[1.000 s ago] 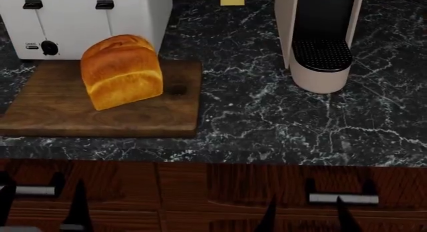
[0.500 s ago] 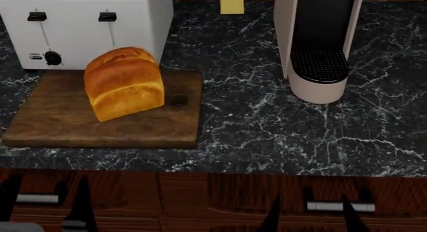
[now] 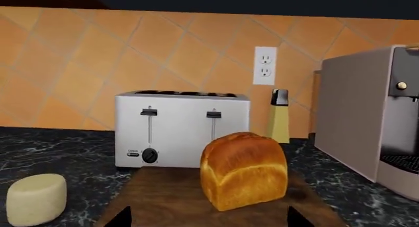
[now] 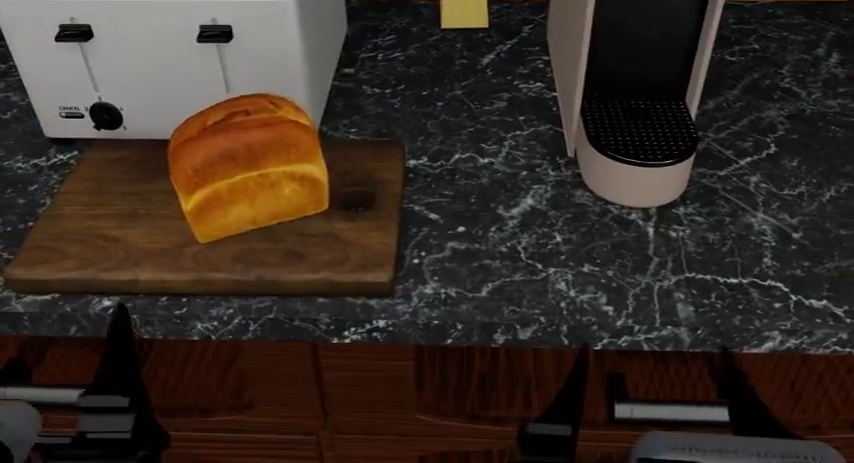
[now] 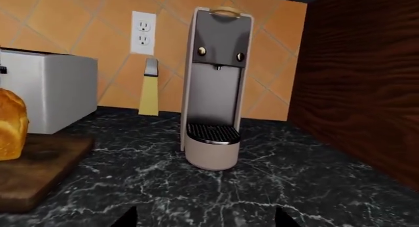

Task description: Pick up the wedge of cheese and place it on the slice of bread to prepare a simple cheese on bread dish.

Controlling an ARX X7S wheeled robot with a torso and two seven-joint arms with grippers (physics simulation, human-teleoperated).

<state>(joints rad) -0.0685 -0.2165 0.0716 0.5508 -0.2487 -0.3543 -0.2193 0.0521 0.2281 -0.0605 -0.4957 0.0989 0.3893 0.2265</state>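
The slice of bread [image 4: 250, 165], a golden-orange loaf with a domed crust, stands on the wooden board [image 4: 134, 243] at the left of the counter. It also shows in the left wrist view [image 3: 244, 169] and at the edge of the right wrist view [image 5: 12, 124]. The wedge of cheese [image 3: 36, 199], a pale cream chunk, lies on the dark counter beside the board; the head view does not show it. My left gripper [image 4: 60, 393] [image 3: 209, 219] is open and empty, in front of the counter edge, facing the bread. My right gripper [image 4: 654, 388] [image 5: 206, 219] is open and empty, facing the coffee machine.
A white toaster [image 4: 160, 53] stands behind the board. A coffee machine [image 4: 638, 93] stands at the right. A yellow tapered object with a black top [image 3: 278, 116] is at the tiled back wall. Wooden drawers with metal handles [image 4: 674, 413] lie under the counter. A dark wooden panel [image 5: 360, 89] bounds the right.
The head view tilted up slightly a second ago, then held. Both grippers have risen in the head view; the left shifted left, the right shifted right. Bread has not moved.
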